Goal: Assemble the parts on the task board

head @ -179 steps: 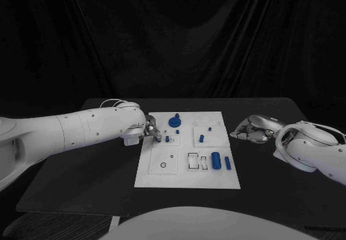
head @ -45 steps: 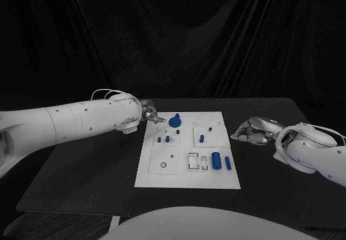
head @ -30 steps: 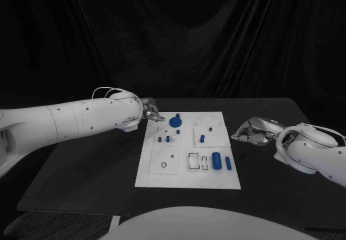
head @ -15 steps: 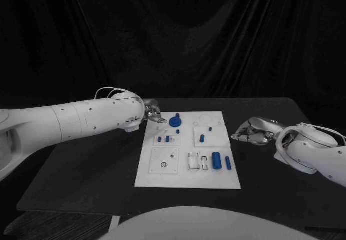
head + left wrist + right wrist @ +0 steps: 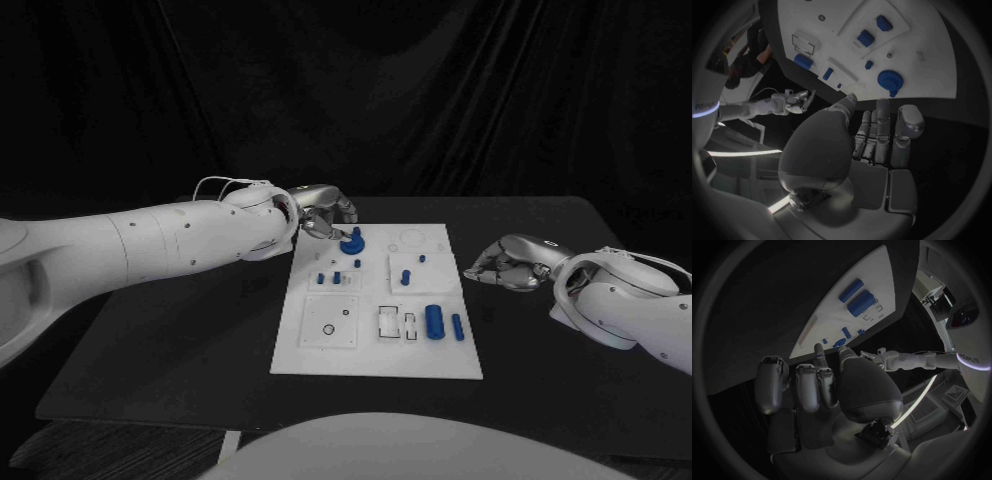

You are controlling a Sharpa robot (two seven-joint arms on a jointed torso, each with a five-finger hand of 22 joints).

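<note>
The white task board (image 5: 375,355) lies mid-table. On it a blue round knob (image 5: 352,240) stands near the far left corner, small blue pegs (image 5: 330,278) sit below it, and a thick blue cylinder (image 5: 433,320) lies by a thinner one (image 5: 456,327) at the near right. My left hand (image 5: 326,207) hovers just above and left of the knob, its fingers loosely extended and holding nothing. The left wrist view has the knob (image 5: 891,80) just beyond the fingertips (image 5: 882,107). My right hand (image 5: 505,265) hovers above the table off the board's right edge, fingers curled in.
Two more blue pieces (image 5: 408,277) sit in the board's upper right block. Rectangular slots (image 5: 389,321) and a small round hole (image 5: 327,329) mark the near half. Bare black table (image 5: 173,350) surrounds the board.
My left hand has moved from the board's left edge and swung toward the far side, beside the blue knob. The right hand has stayed put.
</note>
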